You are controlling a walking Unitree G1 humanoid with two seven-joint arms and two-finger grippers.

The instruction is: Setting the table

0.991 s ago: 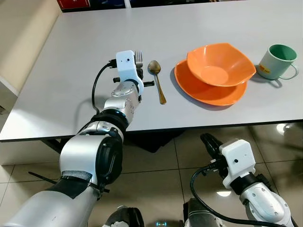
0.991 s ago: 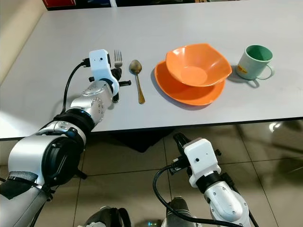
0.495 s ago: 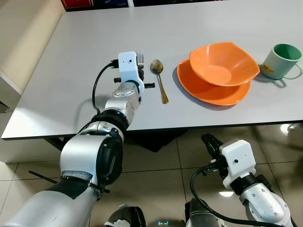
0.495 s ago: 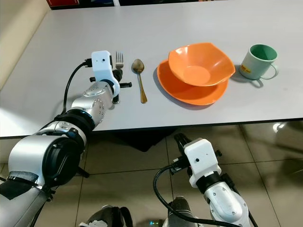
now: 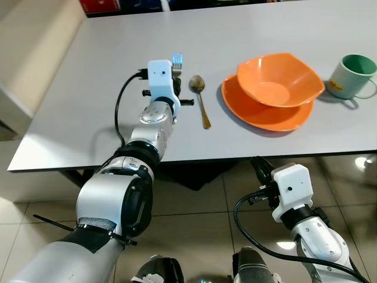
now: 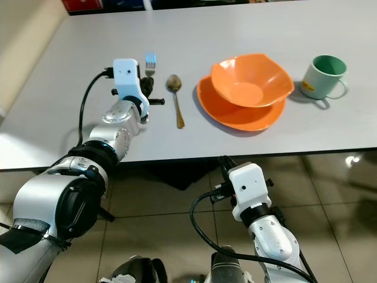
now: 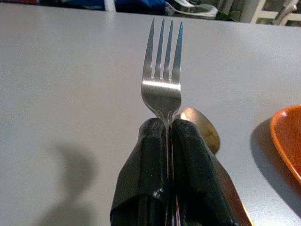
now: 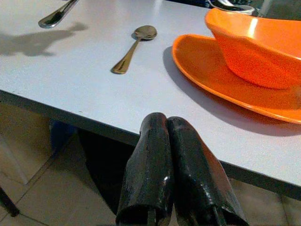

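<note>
Grey bench (image 5: 106, 88): left hand (image 7: 167, 136) clamps silver steel fork (image 7: 162, 75), tines forward, for placement; brass-coloured spoon (image 5: 200, 103) just beside it, orange plate (image 5: 259, 115) beyond. Right hand (image 8: 167, 127) closed, empty, below.

Hidden and cut-off parts of a partly set table

The fork (image 7: 162, 82) shows its tines and neck, while its handle is covered between the left gripper (image 7: 168, 129) and its closed fingers; in the head views the wrist camera housing hides most of it. The orange plate (image 7: 288, 143) is cut off by the left wrist view's edge. The orange bowl (image 8: 263, 44) runs past the right wrist view's edge. The spoon (image 7: 202, 129) lies partly behind the fingers. The green mug (image 5: 352, 75) meets the frame edge.
</note>
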